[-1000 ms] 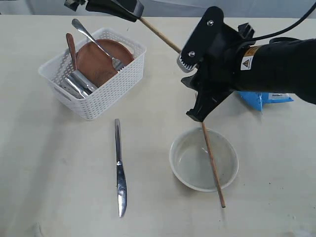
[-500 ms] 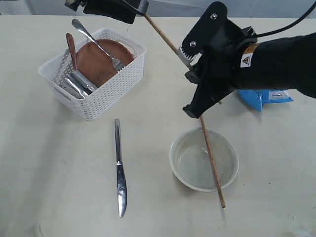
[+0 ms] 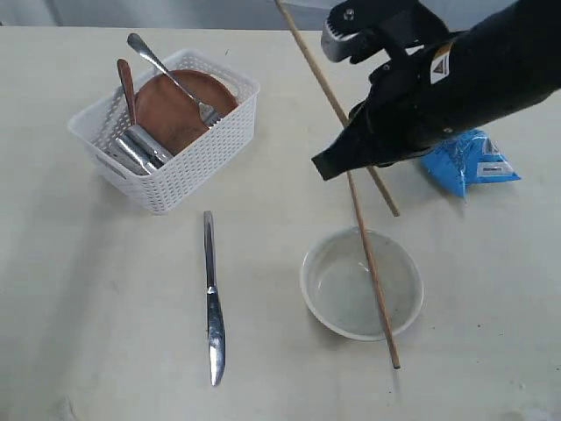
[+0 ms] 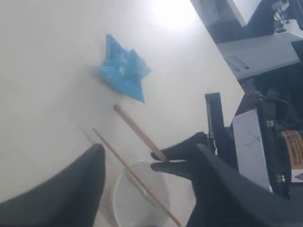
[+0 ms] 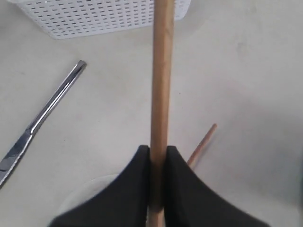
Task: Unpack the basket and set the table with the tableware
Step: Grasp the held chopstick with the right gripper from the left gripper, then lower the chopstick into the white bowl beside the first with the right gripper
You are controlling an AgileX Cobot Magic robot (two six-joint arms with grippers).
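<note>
Over the table [image 3: 88, 307], the right tool [image 5: 158, 153] pinches one chopstick [image 5: 161, 71] — the left tool [image 4: 149, 149] stands spread, empty.

A small warning sticker [image 3: 437, 61] with a triangle sign sits on the right arm [image 3: 500, 79]; its wording is unreadable. The blue packet's [image 3: 469, 162] print is illegible.

We list: white perforated basket [image 3: 197, 167] on the cream table [image 3: 88, 307], holding brown plate [image 3: 171, 110], wooden spoon [image 3: 125, 81], steel fork [image 3: 162, 68] and steel cup [image 3: 147, 145]; knife [image 3: 213, 307] flat on the table; off-white bowl [image 3: 337, 294] upright, one chopstick [image 3: 375, 285] across its rim; second chopstick [image 3: 317, 68] tilted, clamped in the right gripper [image 5: 158, 161].
</note>
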